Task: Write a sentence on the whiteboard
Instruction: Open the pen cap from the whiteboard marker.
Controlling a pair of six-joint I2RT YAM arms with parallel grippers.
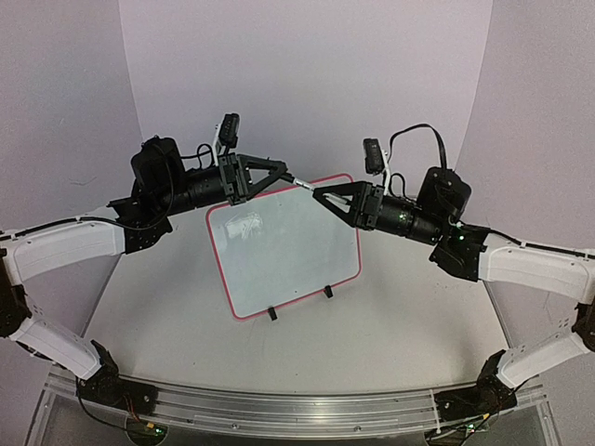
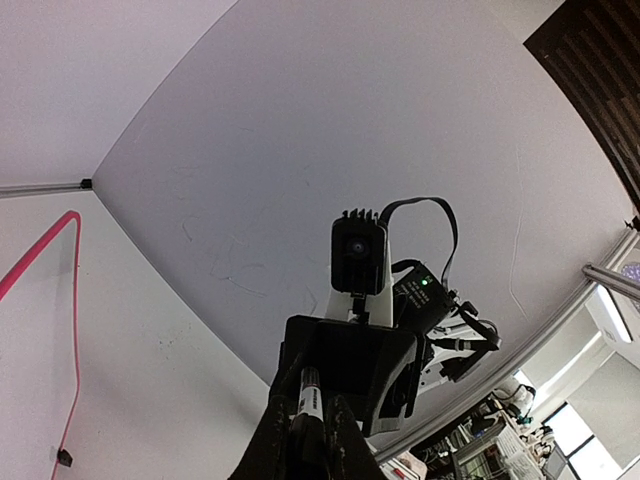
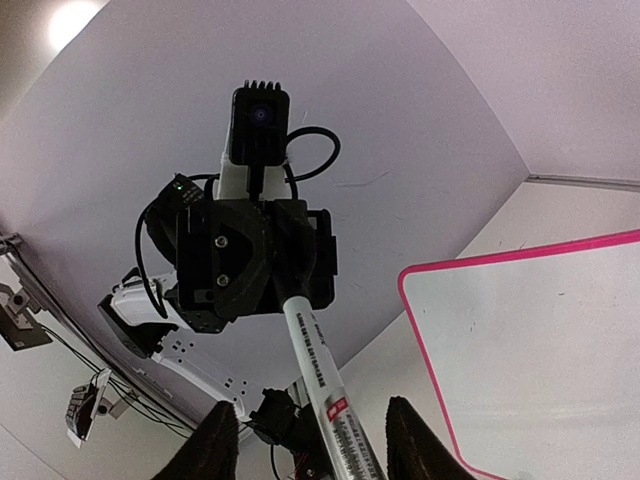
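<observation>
Over the far edge of the whiteboard (image 1: 288, 251), left gripper (image 1: 282, 168) clamps a marker (image 1: 303, 182); right gripper (image 1: 323, 196) straddles it, jaws apart with gaps.

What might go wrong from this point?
1. The right gripper straddles the marker with jaws apart; closing off-centre may skew it or knock it from the left gripper.
2. The marker hangs over the whiteboard's far edge; if dropped, it could strike the board or roll away.
</observation>
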